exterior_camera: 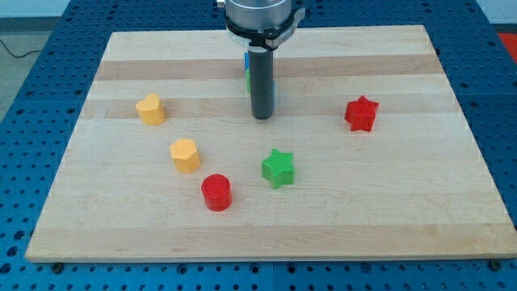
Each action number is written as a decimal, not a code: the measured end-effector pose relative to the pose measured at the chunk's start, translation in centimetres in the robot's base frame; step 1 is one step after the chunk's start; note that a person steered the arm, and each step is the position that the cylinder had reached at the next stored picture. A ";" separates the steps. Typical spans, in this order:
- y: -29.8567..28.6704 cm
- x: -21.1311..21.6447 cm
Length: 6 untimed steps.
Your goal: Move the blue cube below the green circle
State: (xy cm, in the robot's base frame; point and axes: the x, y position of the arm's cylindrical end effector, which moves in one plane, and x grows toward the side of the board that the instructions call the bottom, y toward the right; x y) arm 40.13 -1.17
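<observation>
My rod comes down from the view's top centre, and my tip (261, 117) rests on the wooden board (388, 202). Slivers of a blue block (246, 60) and a green block (247, 82) show along the rod's left edge, mostly hidden behind it, and their shapes cannot be made out. A blue sliver also shows on the rod's right side. My tip is just below these hidden blocks in the view.
A yellow heart (150, 109) and a yellow hexagon-like block (185, 155) lie at the left. A red cylinder (216, 192) and a green star (279, 168) lie below my tip. A red star (361, 113) lies at the right.
</observation>
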 end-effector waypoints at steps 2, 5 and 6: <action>3.0 3.6; 8.8 13.6; 5.6 15.3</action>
